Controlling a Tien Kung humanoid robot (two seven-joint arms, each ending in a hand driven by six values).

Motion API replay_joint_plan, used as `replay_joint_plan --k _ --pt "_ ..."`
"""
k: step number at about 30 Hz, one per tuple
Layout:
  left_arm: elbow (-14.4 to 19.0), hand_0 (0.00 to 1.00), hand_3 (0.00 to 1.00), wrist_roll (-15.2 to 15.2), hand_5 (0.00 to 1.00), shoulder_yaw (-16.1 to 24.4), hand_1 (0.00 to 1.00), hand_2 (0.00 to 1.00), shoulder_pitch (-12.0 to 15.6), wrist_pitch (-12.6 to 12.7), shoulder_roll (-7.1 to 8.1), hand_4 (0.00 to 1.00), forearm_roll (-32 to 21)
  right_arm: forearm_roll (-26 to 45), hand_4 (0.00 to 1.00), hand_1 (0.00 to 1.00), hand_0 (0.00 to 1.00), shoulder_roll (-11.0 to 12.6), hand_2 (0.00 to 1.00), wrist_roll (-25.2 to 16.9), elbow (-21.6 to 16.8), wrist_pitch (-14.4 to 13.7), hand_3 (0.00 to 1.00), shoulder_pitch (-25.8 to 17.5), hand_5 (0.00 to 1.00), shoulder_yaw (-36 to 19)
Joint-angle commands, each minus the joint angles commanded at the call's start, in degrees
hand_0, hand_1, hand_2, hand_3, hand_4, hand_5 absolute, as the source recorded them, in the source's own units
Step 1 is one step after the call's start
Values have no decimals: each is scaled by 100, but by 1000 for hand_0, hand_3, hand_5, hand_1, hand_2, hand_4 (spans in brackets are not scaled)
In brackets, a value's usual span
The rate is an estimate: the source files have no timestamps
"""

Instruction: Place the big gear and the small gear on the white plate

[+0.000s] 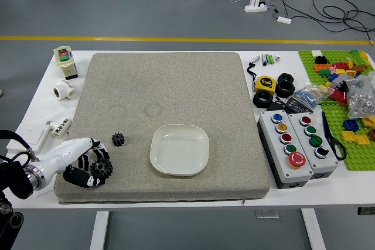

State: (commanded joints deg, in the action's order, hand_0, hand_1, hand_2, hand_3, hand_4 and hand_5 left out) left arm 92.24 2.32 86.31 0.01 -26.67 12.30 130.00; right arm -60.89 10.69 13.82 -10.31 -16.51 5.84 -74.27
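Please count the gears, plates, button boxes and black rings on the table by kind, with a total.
Gears: 2
Plates: 1
Button boxes: 2
Black rings: 3
Total: 8

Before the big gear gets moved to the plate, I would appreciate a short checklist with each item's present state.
1. Left hand at the big gear, fingers curled around it: ok.
2. Hold firm enough to lift: cannot tell from this view.
3. White plate open side up, with bare space inside: ok.
4. Small gear apart from the hand: ok, though a low sideways move might brush it.
5. Both gears on the plate: not ok, neither is there.
6. Right hand's position: cannot tell, out of view.
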Motion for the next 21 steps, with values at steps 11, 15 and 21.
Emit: replay_joint_plan --k 11,15,21 --pt "192 284 429 35 2 -445 282 347 -592 207 -127 224 0 64 759 609 603 -5 697 -4 0 -11 564 29 716 25" --pt "60 284 429 34 2 -879 282 347 -962 428 -163 224 0 83 759 609 603 -1 697 -3 0 -13 564 44 716 42" --pt "-473 277 434 56 2 -1746 284 347 -1610 935 -311 243 0 118 758 609 601 8 696 -4 0 -15 564 73 715 90"
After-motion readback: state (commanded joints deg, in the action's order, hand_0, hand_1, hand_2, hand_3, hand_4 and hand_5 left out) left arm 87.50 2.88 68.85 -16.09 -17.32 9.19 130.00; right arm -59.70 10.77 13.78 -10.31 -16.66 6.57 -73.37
